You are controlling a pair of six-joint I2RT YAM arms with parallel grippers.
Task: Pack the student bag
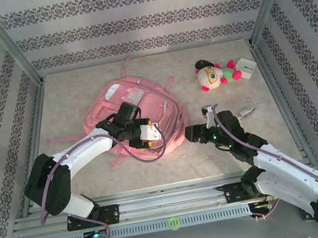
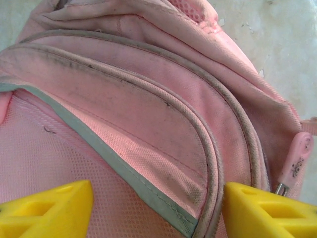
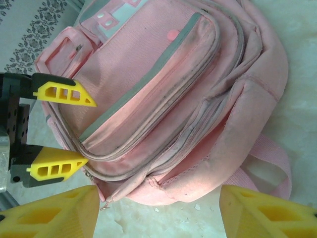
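Top external view: the student bag [image 1: 139,107], a pink backpack, lies flat near the centre of the table [image 1: 71,103], front pockets up. The left gripper [image 1: 153,133] hangs over the bag's 5 o'clock edge with its jaws spread and released above the pocket's piped seam. The right gripper [image 1: 189,133] sits at the bag's 4 o'clock, just off the fabric, jaws likewise apart and empty. A plush toy [image 1: 216,74] and a small white box [image 1: 246,68] lie at the table's 2 o'clock.
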